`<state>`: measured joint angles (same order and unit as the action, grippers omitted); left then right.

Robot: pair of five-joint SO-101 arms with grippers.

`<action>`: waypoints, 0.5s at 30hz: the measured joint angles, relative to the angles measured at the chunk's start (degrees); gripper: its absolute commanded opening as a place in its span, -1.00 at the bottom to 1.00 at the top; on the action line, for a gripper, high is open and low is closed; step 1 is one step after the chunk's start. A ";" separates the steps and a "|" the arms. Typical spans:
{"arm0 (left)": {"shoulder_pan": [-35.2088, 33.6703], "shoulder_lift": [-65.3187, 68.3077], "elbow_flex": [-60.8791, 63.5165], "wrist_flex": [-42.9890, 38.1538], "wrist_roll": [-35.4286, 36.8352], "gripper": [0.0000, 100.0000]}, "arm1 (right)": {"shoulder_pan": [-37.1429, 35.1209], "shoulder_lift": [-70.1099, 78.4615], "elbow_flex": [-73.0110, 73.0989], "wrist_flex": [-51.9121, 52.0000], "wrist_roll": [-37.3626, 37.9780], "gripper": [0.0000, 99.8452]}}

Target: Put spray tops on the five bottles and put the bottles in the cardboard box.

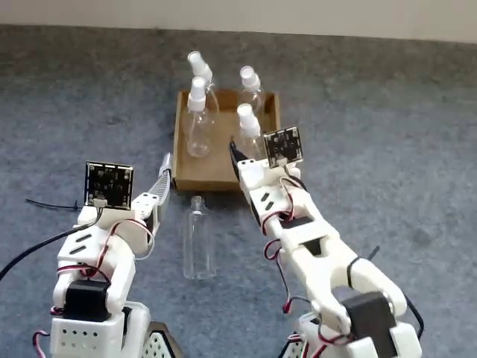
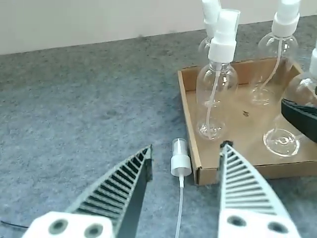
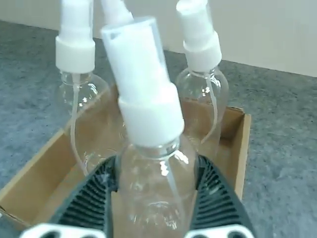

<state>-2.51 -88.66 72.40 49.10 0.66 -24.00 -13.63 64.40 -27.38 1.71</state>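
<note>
We start w/ the edges. The cardboard box [image 1: 216, 175] sits mid-table on grey carpet [image 1: 387, 112], its front wall facing both arms, w/ broad open carpet to either side and behind.

The left gripper [image 2: 185, 150] hangs raised just short of the box's front-left corner, fingers spread wide and holding nothing. The loose spray top [image 2: 181, 159] lies on the carpet between them, just beside the box corner, its tube trailing back toward the arm.

Between the two arms the uncapped bottle [image 1: 198, 240] lies on its side, neck toward the box and just shy of the front wall. It is clear plastic.

The right gripper [image 3: 156, 173] is over the box's front-right part, fingers closed on the held bottle [image 3: 151, 198] at its upper body. That bottle is upright and clear, w/ a white spray top and dip tube, its base down inside the box near the front wall.

A second bottle [image 1: 197, 123] stands by the left wall and a third bottle [image 1: 250, 86] at the back-right corner, both capped. A fourth bottle [image 1: 201, 68] tilts at the back-left wall — inside or just behind, we can't tell.
</note>
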 measured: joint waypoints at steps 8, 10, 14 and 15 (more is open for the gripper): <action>0.00 0.00 0.00 0.00 0.00 -0.60 | 0.18 7.47 -5.63 -0.70 0.00 -0.99; 0.00 0.00 0.00 0.00 0.00 -0.60 | 0.18 8.00 -5.89 -0.70 0.00 -0.99; 0.00 0.00 0.00 0.00 0.00 -0.60 | 0.18 8.26 -5.98 -0.70 0.00 -0.99; 0.00 0.00 0.00 0.00 0.00 -0.60 | 0.18 8.26 -6.15 -0.70 0.00 -0.99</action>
<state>-2.51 -88.66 72.40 49.10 0.66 -23.82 -5.36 58.24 -28.09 1.71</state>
